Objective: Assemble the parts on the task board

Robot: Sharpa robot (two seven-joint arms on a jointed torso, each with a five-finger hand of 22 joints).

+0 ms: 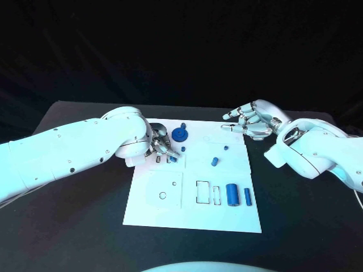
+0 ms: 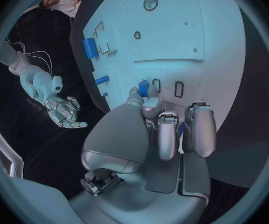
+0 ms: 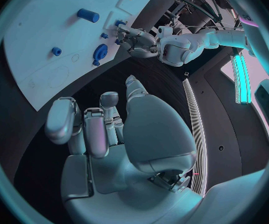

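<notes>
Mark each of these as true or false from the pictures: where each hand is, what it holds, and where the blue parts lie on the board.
1. The left hand is down on the task board with a small blue part at its fingertips. True.
2. The right hand grips the large blue cylinder. False: it holds nothing, fingers apart, off the board's far right corner; the large blue cylinder lies on the board.
3. A thin blue rod lies beside the large blue cylinder. True.
4. The round blue gear-like part sits off the board on the black table. False: it sits on the board near its far edge.
</notes>
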